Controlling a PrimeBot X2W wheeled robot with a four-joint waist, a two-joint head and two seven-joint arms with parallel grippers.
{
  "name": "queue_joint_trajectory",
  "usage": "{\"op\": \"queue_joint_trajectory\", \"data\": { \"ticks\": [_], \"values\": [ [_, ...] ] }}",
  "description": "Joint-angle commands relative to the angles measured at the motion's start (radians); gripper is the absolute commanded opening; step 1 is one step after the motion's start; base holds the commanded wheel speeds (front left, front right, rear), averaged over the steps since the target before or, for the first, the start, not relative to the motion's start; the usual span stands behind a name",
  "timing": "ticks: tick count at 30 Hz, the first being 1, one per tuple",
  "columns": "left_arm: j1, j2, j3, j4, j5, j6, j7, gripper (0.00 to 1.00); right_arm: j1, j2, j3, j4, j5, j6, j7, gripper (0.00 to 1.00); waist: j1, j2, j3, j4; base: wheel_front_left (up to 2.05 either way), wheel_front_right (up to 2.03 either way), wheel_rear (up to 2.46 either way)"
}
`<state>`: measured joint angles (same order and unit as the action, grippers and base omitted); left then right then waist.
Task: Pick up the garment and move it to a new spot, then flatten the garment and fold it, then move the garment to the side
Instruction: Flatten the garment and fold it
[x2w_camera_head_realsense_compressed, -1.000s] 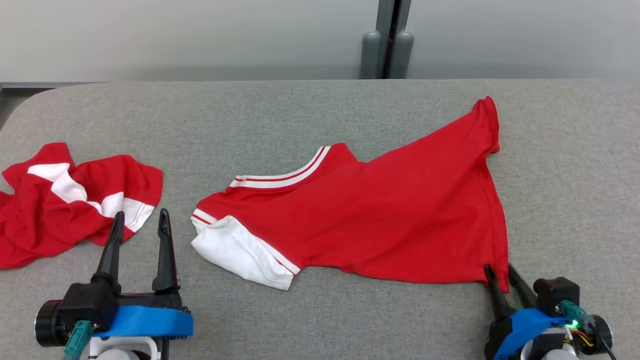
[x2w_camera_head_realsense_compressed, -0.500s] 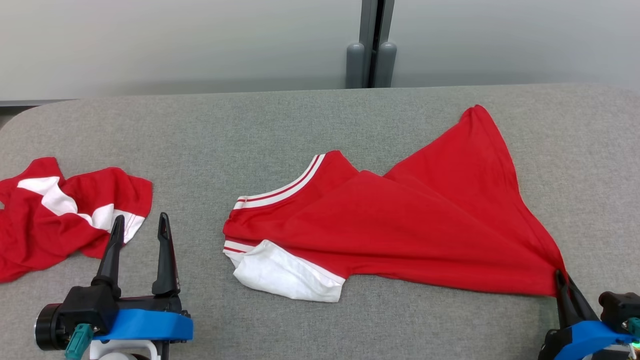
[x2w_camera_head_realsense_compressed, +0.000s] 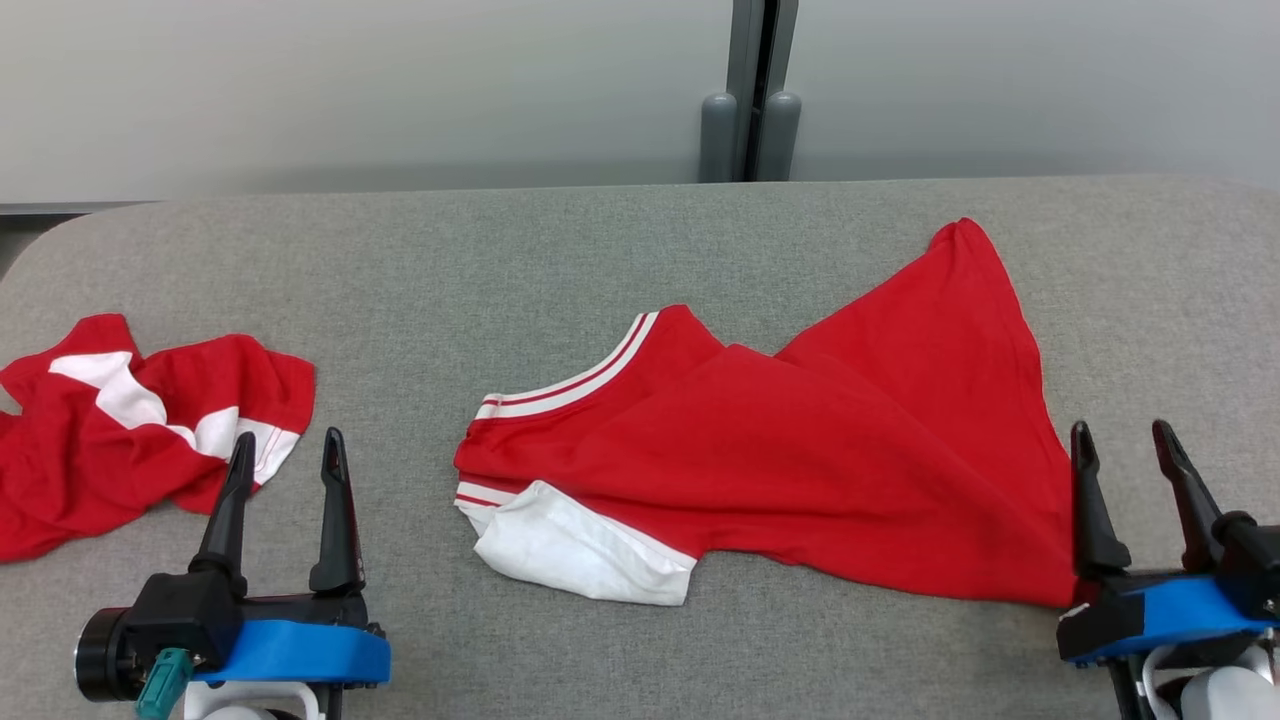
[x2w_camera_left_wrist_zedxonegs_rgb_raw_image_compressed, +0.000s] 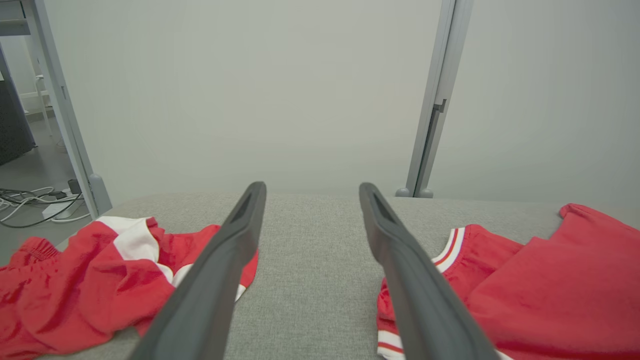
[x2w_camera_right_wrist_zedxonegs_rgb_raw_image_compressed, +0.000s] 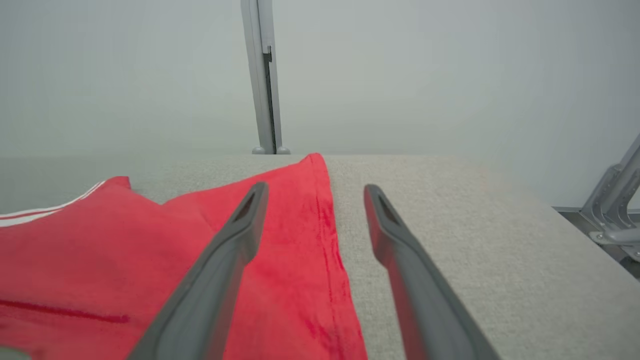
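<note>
Two shirts lying on table (x2w_camera_head_realsense_compressed: 600, 250): spread shirt (x2w_camera_head_realsense_compressed: 800, 470), crumpled shirt (x2w_camera_head_realsense_compressed: 120, 430). We are holding left gripper (x2w_camera_head_realsense_compressed: 288, 438), right gripper (x2w_camera_head_realsense_compressed: 1121, 427) wide, empty.

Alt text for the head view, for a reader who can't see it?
A red shirt with white trim lies spread on a grey table. The left gripper and right gripper stand open at the lower corners, holding nothing. A crumpled red-and-white garment lies at the left edge.
</note>
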<state>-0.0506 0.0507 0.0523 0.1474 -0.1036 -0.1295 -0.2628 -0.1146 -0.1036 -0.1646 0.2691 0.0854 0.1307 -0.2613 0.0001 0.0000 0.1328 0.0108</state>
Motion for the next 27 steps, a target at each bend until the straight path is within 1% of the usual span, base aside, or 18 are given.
{"op": "queue_joint_trajectory", "data": {
  "ticks": [1,5,9,12,15,16,21,27],
  "values": [
    [-0.001,-0.001,-0.001,-0.002,0.005,-0.001,-0.003,1.0,-0.011,0.012,0.01,-0.051,-0.006,0.0,-0.004,1.0,-0.0001,0.0,0.001,0.001,0.0,0.0,0.0],
    [-0.004,-0.001,-0.007,-0.002,0.009,-0.001,-0.003,1.0,0.012,0.038,0.04,-0.149,-0.002,0.0,-0.004,1.0,-0.0001,0.0,0.002,0.005,0.0,0.0,0.0],
    [-0.01,-0.001,-0.017,0.0,0.011,-0.001,-0.003,1.0,0.024,0.05,0.079,-0.163,-0.001,0.0,-0.004,1.0,-0.0001,0.0,0.004,0.007,0.0,0.0,0.0],
    [-0.021,0.006,-0.042,0.003,0.018,-0.001,-0.003,1.0,0.025,0.051,0.087,-0.158,0.0,0.0,-0.004,1.0,-0.0001,0.0,0.002,0.008,0.0,0.0,0.0],
    [-0.035,0.019,-0.094,0.021,0.02,-0.001,-0.003,1.0,0.025,0.053,0.091,-0.151,0.002,0.0,-0.005,1.0,-0.0001,0.0,-0.002,0.007,0.0,0.0,0.0],
    [-0.035,0.019,-0.094,0.021,0.02,-0.001,-0.003,1.0,0.025,0.053,0.091,-0.151,0.002,0.0,-0.005,1.0,-0.0001,0.0,-0.002,0.007,0.0,0.0,0.0],
    [-0.076,0.054,-0.201,0.061,0.016,-0.001,-0.003,1.0,0.019,0.053,0.099,-0.139,0.007,0.0,-0.005,1.0,-0.0001,0.0,-0.009,-0.004,0.0,0.0,0.0],
    [-0.116,0.099,-0.324,0.17,-0.03,-0.001,-0.003,1.0,0.024,0.053,0.112,-0.116,0.021,0.0,-0.004,1.0,-0.0001,0.0,-0.01,-0.027,0.0,0.0,0.0]
  ]
}}
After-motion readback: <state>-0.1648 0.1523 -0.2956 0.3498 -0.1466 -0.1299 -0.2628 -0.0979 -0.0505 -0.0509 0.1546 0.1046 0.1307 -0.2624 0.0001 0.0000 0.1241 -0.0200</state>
